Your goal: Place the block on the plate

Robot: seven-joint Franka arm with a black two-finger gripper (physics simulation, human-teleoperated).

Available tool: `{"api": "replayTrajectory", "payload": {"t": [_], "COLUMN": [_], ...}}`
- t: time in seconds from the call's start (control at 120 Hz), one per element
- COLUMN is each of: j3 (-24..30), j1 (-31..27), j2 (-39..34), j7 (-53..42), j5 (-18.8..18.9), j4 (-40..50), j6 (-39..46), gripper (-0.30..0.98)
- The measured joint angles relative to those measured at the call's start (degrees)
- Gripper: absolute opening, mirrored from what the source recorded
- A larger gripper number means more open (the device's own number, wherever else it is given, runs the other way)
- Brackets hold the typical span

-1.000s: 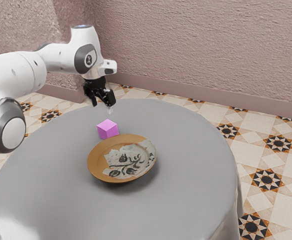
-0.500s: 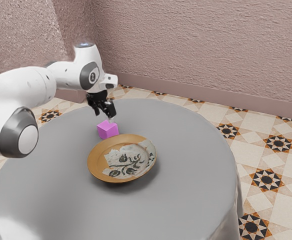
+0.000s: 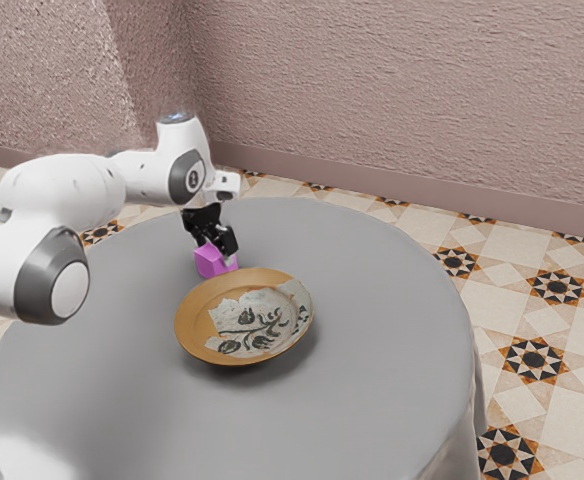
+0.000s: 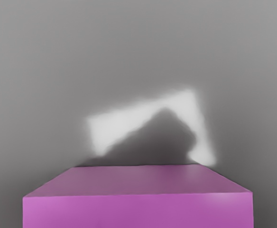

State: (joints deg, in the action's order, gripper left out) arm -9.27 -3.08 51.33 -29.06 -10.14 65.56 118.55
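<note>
One pink block (image 3: pixel 209 263), partly hidden by fingers (image 3: pixel 229 243)

You can't read any words, numbers or brand names here. There is a little mark (image 3: pixel 193 179) on the arm (image 3: pixel 67 190), close to the hand end, but it is too small for you to tell what it says.
</note>
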Motion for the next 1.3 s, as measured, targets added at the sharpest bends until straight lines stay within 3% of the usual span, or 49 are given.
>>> {"api": "replayTrajectory", "payload": {"t": [0.158,0.275,0.325,0.675,0.933,1.3], "j3": [0.01,0.11,0.10,0.10,0.40,2.37], "j1": [0.00,0.00,0.00,-0.02,2.42,7.60], "j2": [0.59,0.62,0.59,-5.95,-18.87,-30.76], "j7": [-0.40,-0.58,-0.59,-0.71,-0.78,-0.70], "j5": [-0.14,-0.37,-0.49,-0.39,-0.43,-0.51], "j4": [0.03,0.03,0.04,3.41,16.44,32.71], "j6": [0.71,0.96,1.07,0.67,0.49,0.34], "gripper": [0.67,0.45,0.41,0.40,0.40,0.40]}}
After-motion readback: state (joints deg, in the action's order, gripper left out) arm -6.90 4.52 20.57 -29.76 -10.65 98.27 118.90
